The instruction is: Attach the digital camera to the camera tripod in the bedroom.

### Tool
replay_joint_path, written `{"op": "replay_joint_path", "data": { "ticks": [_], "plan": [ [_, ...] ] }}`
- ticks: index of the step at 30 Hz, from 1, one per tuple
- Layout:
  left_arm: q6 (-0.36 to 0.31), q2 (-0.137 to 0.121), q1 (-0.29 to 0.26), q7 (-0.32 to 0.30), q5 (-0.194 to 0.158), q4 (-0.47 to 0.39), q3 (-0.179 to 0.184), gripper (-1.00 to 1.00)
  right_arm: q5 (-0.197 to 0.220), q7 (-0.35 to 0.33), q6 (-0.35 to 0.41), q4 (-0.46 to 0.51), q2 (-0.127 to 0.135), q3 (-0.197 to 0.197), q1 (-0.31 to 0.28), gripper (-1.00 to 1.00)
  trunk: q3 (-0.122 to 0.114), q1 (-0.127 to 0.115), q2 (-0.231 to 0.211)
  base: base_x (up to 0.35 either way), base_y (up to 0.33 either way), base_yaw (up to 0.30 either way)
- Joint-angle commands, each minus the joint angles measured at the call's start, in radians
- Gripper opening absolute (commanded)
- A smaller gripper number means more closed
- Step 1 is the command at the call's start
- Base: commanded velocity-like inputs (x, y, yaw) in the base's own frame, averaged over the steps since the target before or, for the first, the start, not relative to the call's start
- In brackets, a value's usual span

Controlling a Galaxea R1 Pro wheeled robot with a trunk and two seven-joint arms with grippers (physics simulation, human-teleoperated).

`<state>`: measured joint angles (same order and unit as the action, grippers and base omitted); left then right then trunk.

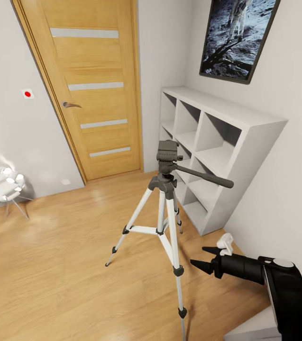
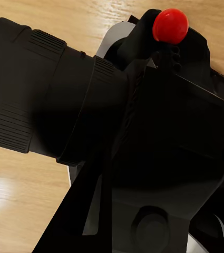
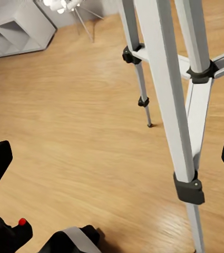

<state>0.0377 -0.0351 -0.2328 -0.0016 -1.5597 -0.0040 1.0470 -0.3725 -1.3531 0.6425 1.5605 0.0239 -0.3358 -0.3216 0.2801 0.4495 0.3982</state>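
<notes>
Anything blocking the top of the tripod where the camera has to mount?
Nothing visible. The tripod stands on open wood floor, its head bare with free space above it. The white shelf sits behind it, the pan handle points sideways. The camera sits close against the left wrist view.

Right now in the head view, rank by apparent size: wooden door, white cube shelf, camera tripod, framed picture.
1. wooden door
2. white cube shelf and camera tripod: they look close in extent, and the tripod stands nearer the camera, so no ranking between them
3. framed picture, cut by the frame edge
</notes>
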Motion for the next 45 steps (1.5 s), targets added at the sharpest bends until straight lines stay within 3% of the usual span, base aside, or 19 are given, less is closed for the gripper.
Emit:
{"op": "replay_joint_path", "data": {
  "ticks": [1,8,10,15,20,31,36,39,40,45],
  "plan": [
    [0.002,0.000,0.000,0.003,-0.006,-0.001,0.008,-1.00,-0.007,-0.005,0.010,-0.004,-0.001,-0.002,-0.001,1.00,0.002,0.001,0.002,0.000,0.000,0.000],
    [0.002,0.000,0.000,0.003,-0.006,-0.002,0.009,-1.00,-0.014,0.061,0.069,-0.050,-0.021,0.003,-0.005,1.00,0.002,0.001,0.002,0.000,0.000,0.000],
    [0.002,0.000,0.000,0.003,-0.006,-0.002,0.010,-1.00,-0.014,0.160,0.140,-0.060,-0.061,0.035,-0.030,1.00,0.002,0.001,0.002,0.000,0.000,0.000],
    [0.002,0.000,0.000,0.002,-0.006,-0.002,0.009,-1.00,-0.008,0.317,0.212,-0.072,-0.104,0.115,-0.103,1.00,0.002,0.001,0.002,0.000,0.000,0.000],
    [0.002,0.000,0.000,0.002,-0.005,-0.002,0.010,-1.00,-0.006,0.345,0.225,-0.075,-0.128,0.133,-0.117,1.00,0.002,0.001,0.002,0.000,0.000,0.000],
    [0.002,0.000,0.000,0.003,-0.006,-0.002,0.009,-1.00,-0.007,0.359,0.224,-0.110,-0.139,0.138,-0.123,1.00,0.002,0.001,0.002,0.000,0.000,0.000],
    [0.002,0.000,0.000,0.003,-0.006,-0.002,0.009,-1.00,-0.009,0.418,0.210,-0.236,-0.178,0.137,-0.170,1.00,0.002,0.001,0.002,0.000,0.000,0.000],
    [0.002,0.000,0.000,0.002,-0.006,-0.002,0.009,-1.00,-0.009,0.461,0.172,-0.323,-0.189,0.134,-0.190,1.00,0.002,0.001,0.002,0.000,0.000,0.000],
    [0.002,0.000,0.000,0.002,-0.006,-0.002,0.009,-1.00,-0.010,0.476,0.107,-0.355,-0.193,0.133,-0.196,1.00,0.002,0.001,0.002,0.000,0.000,0.000],
    [0.002,0.000,0.000,0.003,-0.006,-0.002,0.009,-1.00,-0.010,0.498,0.036,-0.378,-0.196,0.132,-0.199,1.00,0.002,0.001,0.002,0.000,0.000,0.000]
  ]
}}
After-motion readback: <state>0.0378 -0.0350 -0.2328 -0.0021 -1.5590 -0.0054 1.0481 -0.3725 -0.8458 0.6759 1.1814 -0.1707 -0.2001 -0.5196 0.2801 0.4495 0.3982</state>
